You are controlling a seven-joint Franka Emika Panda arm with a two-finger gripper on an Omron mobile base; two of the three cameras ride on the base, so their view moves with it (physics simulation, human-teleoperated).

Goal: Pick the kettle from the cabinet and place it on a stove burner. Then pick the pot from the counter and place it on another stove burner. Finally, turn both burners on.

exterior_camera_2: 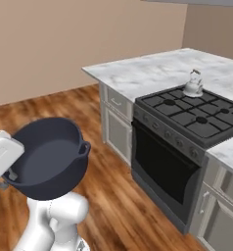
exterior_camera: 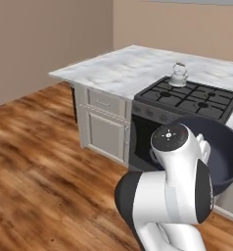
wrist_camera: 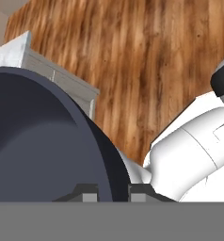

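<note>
We see the wooden floor (exterior_camera: 45, 162) across the lower left of the left base view, and beyond it the white marble surface (exterior_camera: 123, 68) running over the upper middle, with light grey drawer fronts below its edge. The dark range (exterior_camera_2: 187, 127) sits set into that surface at the right of the right base view, its black burners (exterior_camera_2: 187, 112) and grates on top and a row of knobs along the front.

The white arm (exterior_camera: 179, 196) fills the lower right of the left base view. It carries the dark blue-grey pot (exterior_camera_2: 50, 157), which hangs tilted in the air at the lower left of the right base view, well apart from the range and above the floor. In the hand view we find the jaws (wrist_camera: 112, 193) at the bottom centre, pinching the pot's rim, one tip on either side of the wall.

The small silver kettle (exterior_camera: 178, 76) stands upright on the far left burner, at the upper right of the left base view.
</note>
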